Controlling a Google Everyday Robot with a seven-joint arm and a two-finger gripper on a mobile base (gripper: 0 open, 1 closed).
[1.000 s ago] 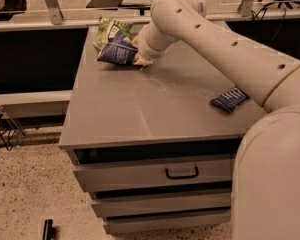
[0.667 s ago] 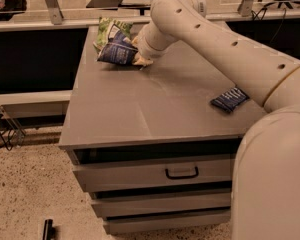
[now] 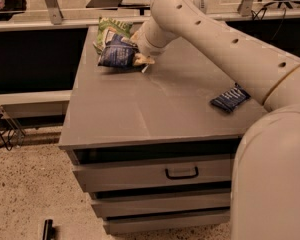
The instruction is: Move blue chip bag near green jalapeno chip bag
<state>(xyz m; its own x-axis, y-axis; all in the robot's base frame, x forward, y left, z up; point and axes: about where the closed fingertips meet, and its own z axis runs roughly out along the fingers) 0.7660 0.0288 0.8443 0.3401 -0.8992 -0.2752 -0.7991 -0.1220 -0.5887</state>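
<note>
The blue chip bag [image 3: 115,55], crinkled dark blue and white, lies at the far left of the grey tabletop [image 3: 140,114]. The green jalapeno chip bag [image 3: 109,28] lies just behind it, touching or overlapping it. My gripper [image 3: 140,61] is at the blue bag's right edge, low over the table and against the bag. My arm reaches in from the right and hides part of the gripper.
A small flat dark-blue snack-bar packet [image 3: 230,99] lies near the table's right edge. Drawers with a handle [image 3: 181,173] sit under the tabletop. A railing and desks stand behind the table. My white arm fills the right side of the view.
</note>
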